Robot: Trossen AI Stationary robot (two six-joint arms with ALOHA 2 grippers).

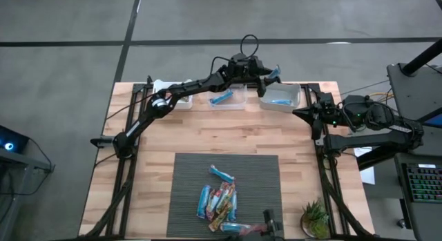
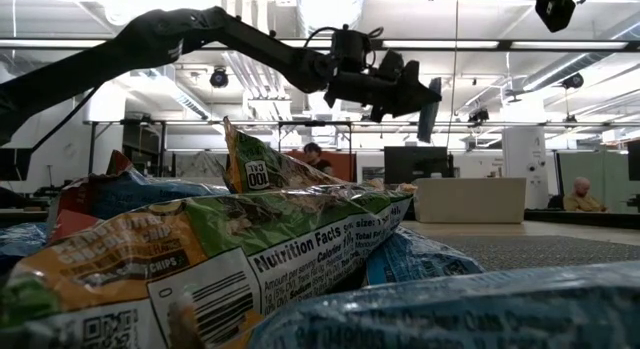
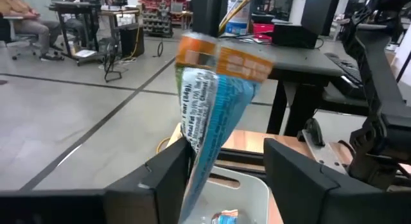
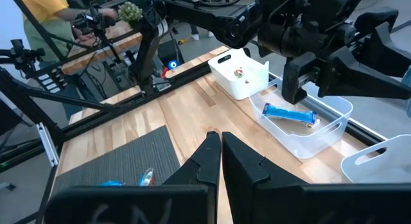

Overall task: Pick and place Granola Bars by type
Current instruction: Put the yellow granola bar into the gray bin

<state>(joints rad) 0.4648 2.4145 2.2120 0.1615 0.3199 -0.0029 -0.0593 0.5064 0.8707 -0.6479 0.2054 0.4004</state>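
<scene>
My left gripper (image 1: 271,75) reaches level over the far clear bin (image 1: 282,97) and stands open. A blue granola bar with an orange end (image 3: 205,108) stands upright between its fingers; the low view shows this bar (image 2: 430,107) hanging at the gripper's front. Another blue bar (image 1: 280,101) lies in that bin, and one (image 1: 221,97) lies in the middle bin (image 1: 231,96). Several bars (image 1: 219,199), blue and multicoloured, lie piled on the dark mat (image 1: 186,172). My right gripper (image 4: 221,147) is shut and waits at the table's right side, touching nothing. My left gripper's fingers are level and apart, with the blue bar upright between them. The bar's lower part (image 3: 192,166) lies against the inner side of one finger (image 3: 173,172). The other finger (image 3: 289,172) stands clear of it. The bar's lower end is over the bin.
A white bin (image 1: 173,92) stands at the far left of the row. A small potted plant (image 1: 315,219) sits at the near right corner. Bare wood lies between the mat and the bins.
</scene>
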